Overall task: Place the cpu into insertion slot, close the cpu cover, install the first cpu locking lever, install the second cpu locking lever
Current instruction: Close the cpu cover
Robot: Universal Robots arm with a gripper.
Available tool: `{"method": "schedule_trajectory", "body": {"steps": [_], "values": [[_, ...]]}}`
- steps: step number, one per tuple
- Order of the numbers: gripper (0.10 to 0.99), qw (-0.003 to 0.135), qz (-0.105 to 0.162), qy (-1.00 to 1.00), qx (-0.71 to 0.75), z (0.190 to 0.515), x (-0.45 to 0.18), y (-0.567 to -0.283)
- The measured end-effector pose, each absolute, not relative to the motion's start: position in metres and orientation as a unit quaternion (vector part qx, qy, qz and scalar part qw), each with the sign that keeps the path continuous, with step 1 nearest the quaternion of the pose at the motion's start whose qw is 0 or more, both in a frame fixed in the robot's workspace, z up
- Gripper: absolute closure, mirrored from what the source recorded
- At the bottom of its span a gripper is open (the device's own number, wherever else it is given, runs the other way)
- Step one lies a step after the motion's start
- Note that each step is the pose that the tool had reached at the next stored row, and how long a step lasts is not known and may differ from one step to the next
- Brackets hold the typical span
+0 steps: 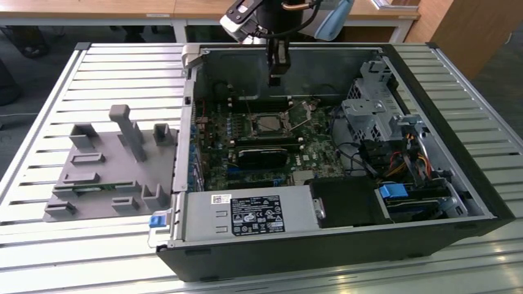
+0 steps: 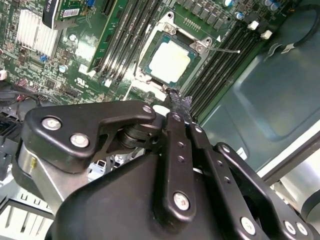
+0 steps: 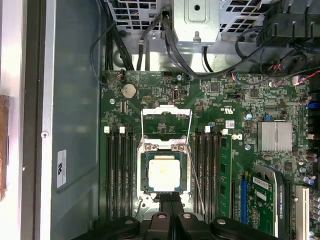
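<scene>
The slatted surface [image 1: 122,67] spreads well below the end effector [image 1: 275,81], and the open computer case [image 1: 327,251] sits on it directly underneath. We see the end effector hanging inside the case, its fingers pressed together with nothing between them. On the green motherboard [image 3: 150,90], the insertion slot [image 3: 143,172] lies just ahead of its tips. The cpu cover [image 3: 166,110] is flipped open on the slot's far side from the end effector. The cpu [image 3: 164,172] lies seated in the slot.
</scene>
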State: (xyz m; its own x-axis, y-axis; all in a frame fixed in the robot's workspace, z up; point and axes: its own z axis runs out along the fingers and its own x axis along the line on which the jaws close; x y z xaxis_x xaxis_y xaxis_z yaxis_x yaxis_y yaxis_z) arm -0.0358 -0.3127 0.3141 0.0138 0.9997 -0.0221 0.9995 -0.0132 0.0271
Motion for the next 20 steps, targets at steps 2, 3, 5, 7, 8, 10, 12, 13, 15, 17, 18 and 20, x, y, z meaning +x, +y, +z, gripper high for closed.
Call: {"method": "schedule_trajectory", "body": {"steps": [2,3,5,7,8,10,12,13,15,17,18,20], "values": [[0.98,0.017,0.002,0.702,0.712,0.3133,-0.0359,-0.3127],[0.98,0.017,0.002,0.702,0.712,0.3129,-0.0358,-0.3127],[0.98,0.017,0.002,0.702,0.712,0.3121,-0.0358,-0.3127],[0.98,0.017,0.002,0.702,0.712,0.3113,-0.0359,-0.3127],[0.98,0.017,0.002,0.702,0.712,0.3113,-0.0359,-0.3127],[0.98,0.017,0.002,0.702,0.712,0.3131,-0.036,-0.3128],[0.98,0.017,0.002,0.702,0.712,0.3163,-0.036,-0.3127],[0.98,0.017,0.002,0.702,0.712,0.3167,-0.036,-0.3127],[0.98,0.017,0.002,0.702,0.712,0.3167,-0.036,-0.3127],[0.98,0.017,0.002,0.702,0.712,0.3167,-0.036,-0.3127],[0.98,0.017,0.002,0.702,0.712,0.3168,-0.036,-0.3127],[0.973,0.017,0.002,0.702,0.712,0.3168,-0.036,-0.3127]]}}
